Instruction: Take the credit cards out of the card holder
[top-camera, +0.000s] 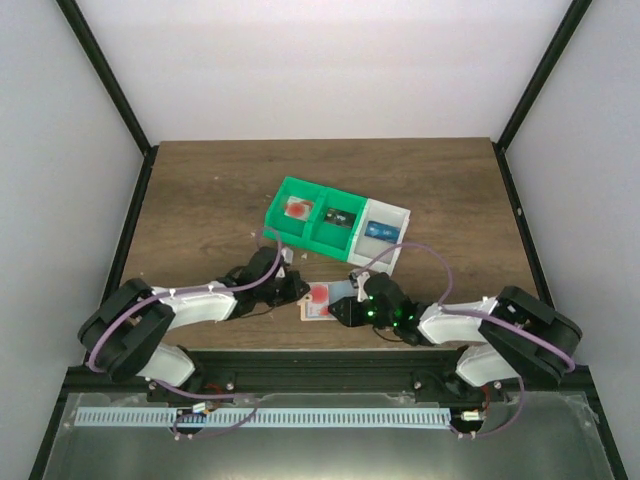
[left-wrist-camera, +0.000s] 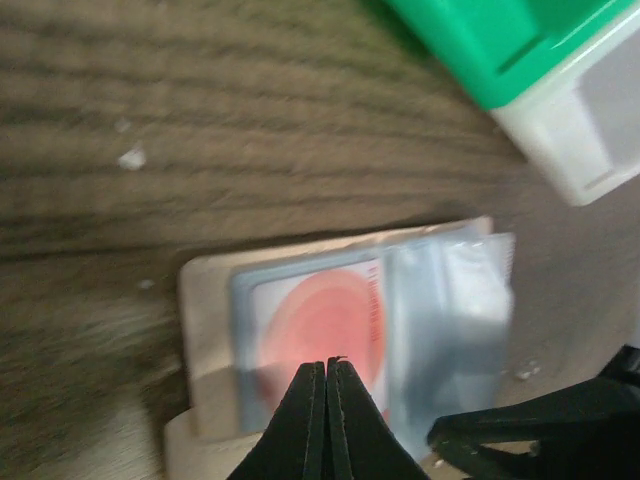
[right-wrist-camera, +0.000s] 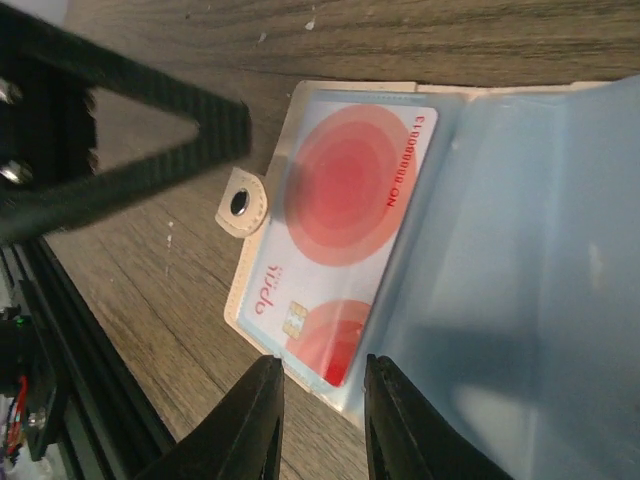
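Note:
The card holder (top-camera: 322, 302) lies open on the wood between both grippers, pale blue panels (right-wrist-camera: 520, 250) up, with a tan edge and snap tab (right-wrist-camera: 240, 205). A white credit card with red circles (right-wrist-camera: 340, 220) sits in its left sleeve. My left gripper (left-wrist-camera: 327, 365) is shut with nothing between its fingers, its tips over that card (left-wrist-camera: 320, 320). My right gripper (right-wrist-camera: 322, 365) stands narrowly open at the holder's near edge, and the card's chip end lies just beyond its fingertips. From above, the left gripper (top-camera: 303, 291) and right gripper (top-camera: 350, 307) flank the holder.
Behind the holder stand two joined green bins (top-camera: 310, 215) and a white bin (top-camera: 388, 232). One card lies in each: red (top-camera: 298, 210), dark (top-camera: 340, 218) and blue (top-camera: 380, 230). The table's near edge and black rail (right-wrist-camera: 60, 330) run close in front of the right gripper.

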